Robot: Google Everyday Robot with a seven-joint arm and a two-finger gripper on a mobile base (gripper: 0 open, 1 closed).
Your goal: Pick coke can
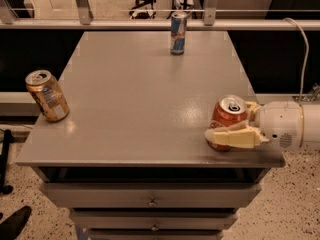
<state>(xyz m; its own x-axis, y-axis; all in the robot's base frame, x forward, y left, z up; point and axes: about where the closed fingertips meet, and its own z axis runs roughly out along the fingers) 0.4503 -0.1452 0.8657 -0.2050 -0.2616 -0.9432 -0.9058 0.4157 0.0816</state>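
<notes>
The coke can (227, 118) is red-orange with a silver top. It stands upright near the front right corner of the grey table (145, 99). My gripper (239, 123) reaches in from the right at can height. Its cream fingers (232, 136) lie around the can, one across its lower front and one behind its right side. The gripper is closing on the can, which rests on the table.
A gold-brown can (47, 96) stands at the left edge of the table. A slim blue-and-silver can (177, 33) stands at the back centre. The table's front edge is just below the coke can. A rail runs behind the table, and drawers are below its top.
</notes>
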